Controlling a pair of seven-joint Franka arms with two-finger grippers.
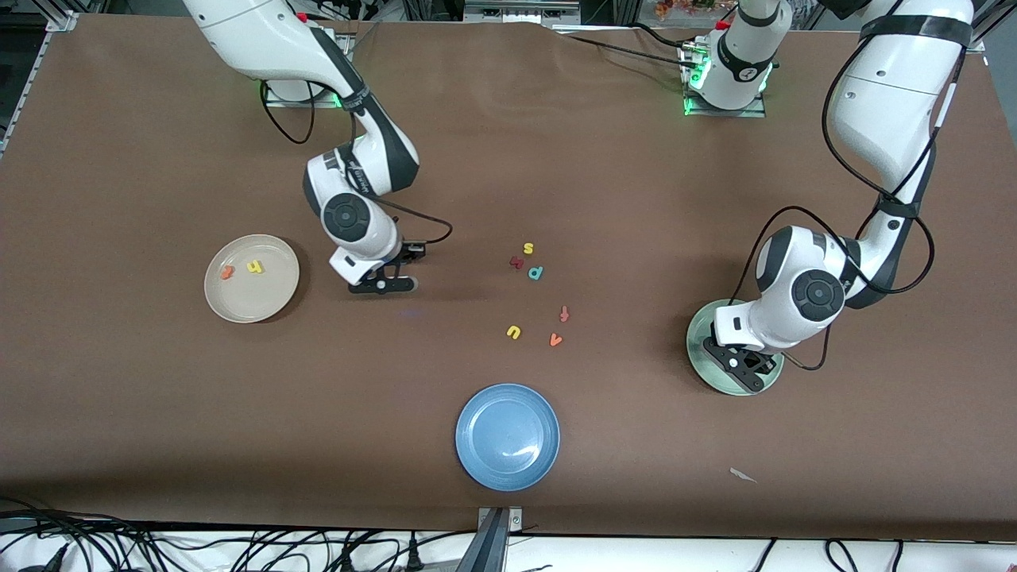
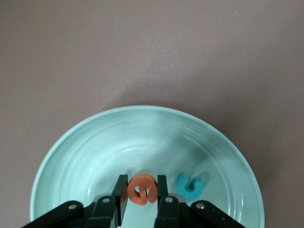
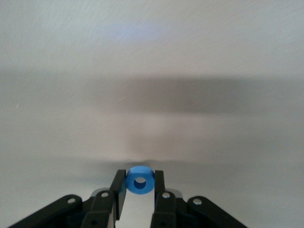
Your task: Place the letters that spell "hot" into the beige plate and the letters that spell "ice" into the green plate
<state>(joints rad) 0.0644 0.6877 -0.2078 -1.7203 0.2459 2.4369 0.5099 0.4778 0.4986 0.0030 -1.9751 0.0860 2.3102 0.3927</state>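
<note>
My right gripper (image 1: 388, 284) (image 3: 140, 179) is shut on the blue "o" (image 3: 140, 181), low over bare table beside the beige plate (image 1: 274, 305). That plate holds the orange "t" (image 1: 227, 272) and the yellow "h" (image 1: 254, 267). My left gripper (image 1: 745, 370) (image 2: 142, 184) hangs over the green plate (image 1: 699, 338) (image 2: 142, 116), shut on the orange "e" (image 2: 142, 188). The teal "c" (image 2: 190, 186) lies in the green plate right beside the held "e". In the front view the left hand hides the letters in the green plate.
A blue plate (image 1: 507, 435) sits nearest the front camera. Mid-table lie loose letters: yellow "s" (image 1: 527, 249), a curved dark red letter (image 1: 516, 261), teal "p" (image 1: 535, 272), orange "f" (image 1: 564, 313), yellow "u" (image 1: 513, 332), orange "v" (image 1: 555, 340). A white scrap (image 1: 743, 475) lies near the front edge.
</note>
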